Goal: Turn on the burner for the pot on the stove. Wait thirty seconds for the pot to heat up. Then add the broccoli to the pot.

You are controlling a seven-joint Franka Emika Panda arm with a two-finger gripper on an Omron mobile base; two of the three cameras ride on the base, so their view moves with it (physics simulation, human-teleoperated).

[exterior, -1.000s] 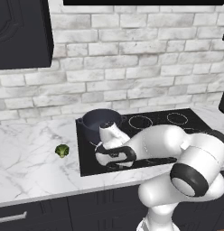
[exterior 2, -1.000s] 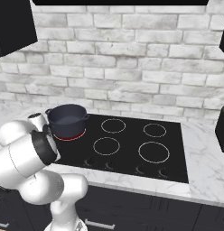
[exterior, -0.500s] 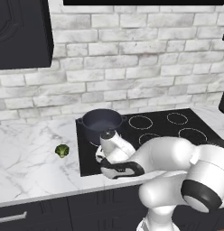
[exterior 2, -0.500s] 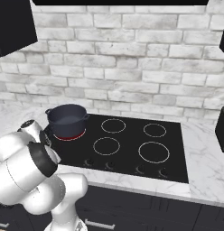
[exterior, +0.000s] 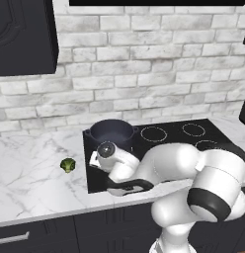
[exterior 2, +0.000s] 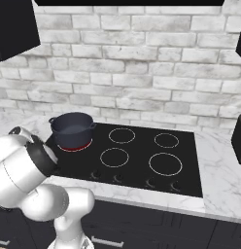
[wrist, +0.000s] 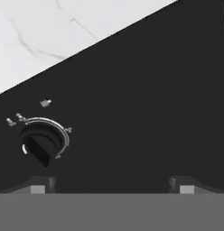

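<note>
Burner (exterior 2: pixel 74 147) glowed red under the pot (exterior 2: pixel 71 128), hand (wrist: pixel 111 184) open above knob (wrist: pixel 41 145), broccoli (exterior: pixel 68 165) left on worktop (exterior: pixel 30 173) for heat-up wait.

My left base camera sits behind me and looks forward and down at the stove (exterior: pixel 164 138) and pot (exterior: pixel 112 132). My right base camera sees the same stove (exterior 2: pixel 137 160) from the other side. My hand camera looks very close at a knob (wrist: pixel 41 145).

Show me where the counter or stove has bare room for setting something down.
Bare marble counter lies left of the stove, around the broccoli. The three rings right of the pot are bare. The stove's front-left corner is crowded by the arm.
</note>
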